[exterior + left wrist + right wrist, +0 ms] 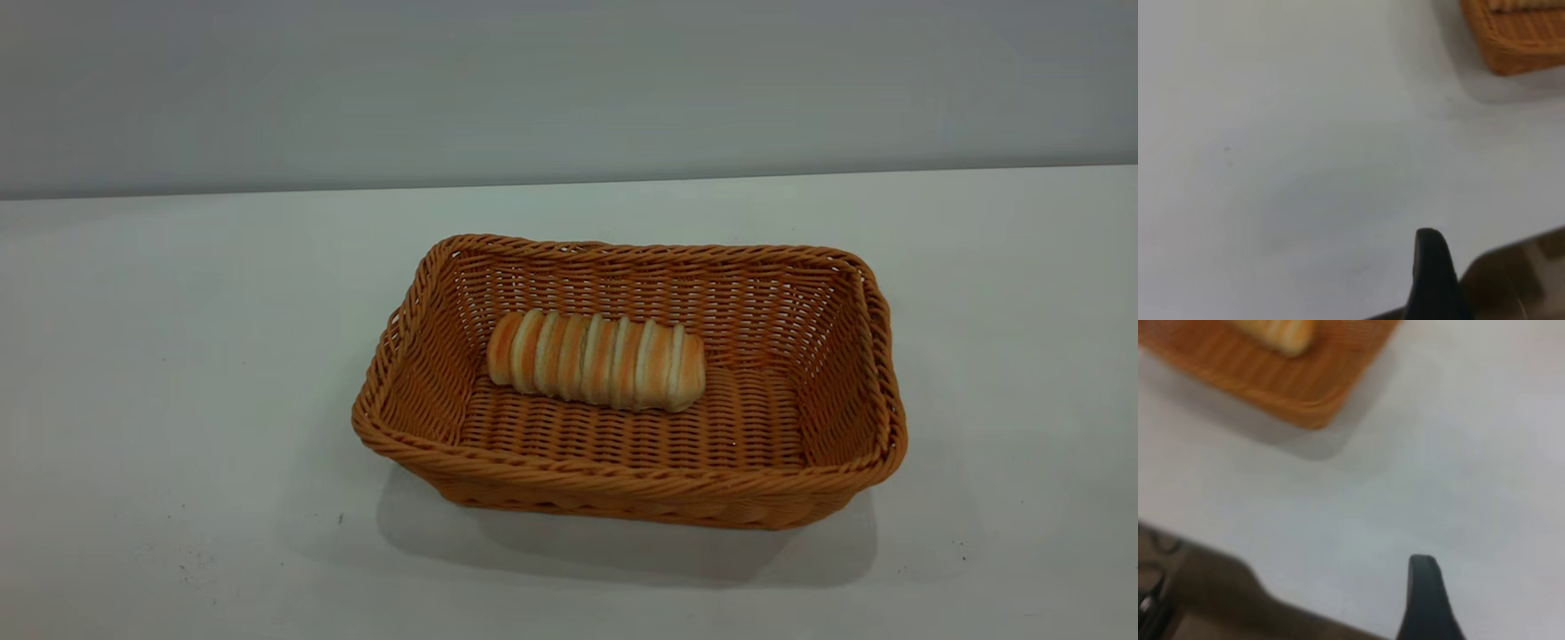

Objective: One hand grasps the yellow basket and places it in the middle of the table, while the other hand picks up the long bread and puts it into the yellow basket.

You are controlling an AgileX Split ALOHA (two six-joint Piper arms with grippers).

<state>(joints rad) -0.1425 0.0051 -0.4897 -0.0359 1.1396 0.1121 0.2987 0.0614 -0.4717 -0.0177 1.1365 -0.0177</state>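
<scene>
The yellow basket (622, 484) stands on the white table (178, 356) near its middle. The long bread (596, 358) lies across the basket's ribbed bottom, toward the far side. Neither arm shows in the exterior view. My left gripper (1431, 277) is high over bare table, well away from the basket's corner (1518, 40); only a dark part of it shows. My right gripper (1425, 600) is likewise over bare table, apart from the basket (1271, 380) and the end of the bread (1281, 332) in it. Neither gripper holds anything that I can see.
The table's edge and the brown floor beyond it show close to each gripper, in the left wrist view (1525, 267) and the right wrist view (1205, 600). A grey wall (569, 89) rises behind the table. A few dark specks (340, 518) mark the tabletop.
</scene>
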